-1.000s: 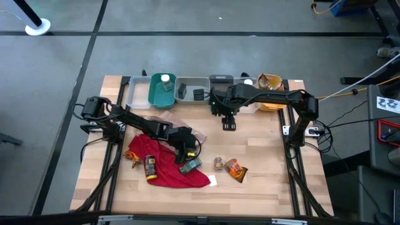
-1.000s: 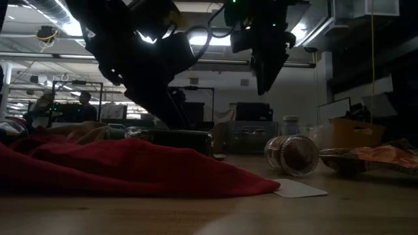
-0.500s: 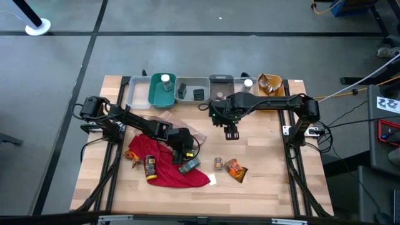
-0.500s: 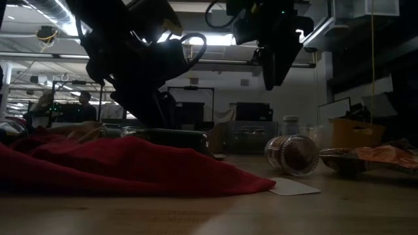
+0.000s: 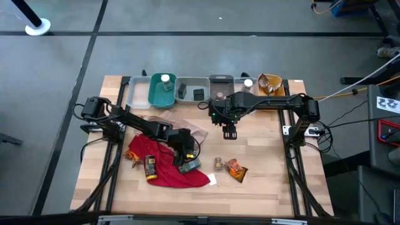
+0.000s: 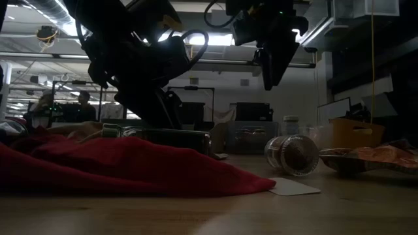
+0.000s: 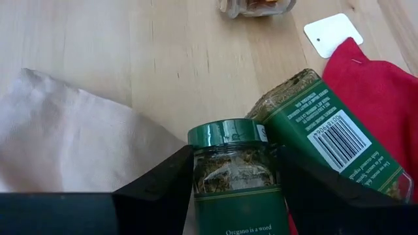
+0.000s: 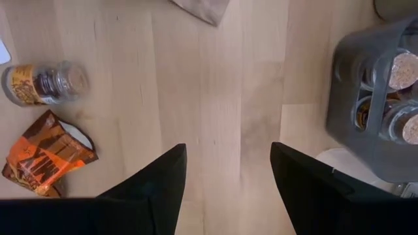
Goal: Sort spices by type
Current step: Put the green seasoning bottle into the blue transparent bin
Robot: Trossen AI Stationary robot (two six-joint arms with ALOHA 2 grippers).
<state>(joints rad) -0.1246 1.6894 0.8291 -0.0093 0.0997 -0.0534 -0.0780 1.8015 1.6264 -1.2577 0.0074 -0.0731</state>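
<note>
My left gripper [image 5: 183, 150] is low over the red cloth [image 5: 165, 172], part open around a green-capped jar of dried herbs [image 7: 235, 163]. A green box [image 7: 330, 134] lies on its side against that jar, partly on the red cloth. My right gripper [image 5: 229, 131] hangs open above bare table in front of the bins, touching nothing. A small brown jar [image 8: 46, 81] lies on its side, with an orange crinkly packet [image 8: 46, 156] flat beside it. A yellow-capped bottle [image 5: 150, 167] lies on the red cloth. My left gripper straddles the green-capped jar at its glass body just below the cap [image 7: 234, 171], one finger [image 7: 163, 186] on each side. The fingers lie along the jar, whose cap points away from the wrist.
A tan cloth [image 7: 65, 143] lies under and beside the left gripper. A white card [image 7: 332, 32] sits near the red cloth's corner. Teal [image 5: 161, 94], grey [image 5: 192, 90], dark grey [image 8: 366, 111] and yellow [image 5: 270, 84] bins line the far edge, with spices in them.
My right gripper has moved from the bins toward the table's near edge, still open, and has then held still. My left gripper has stayed at the red cloth, part open around the jar.
</note>
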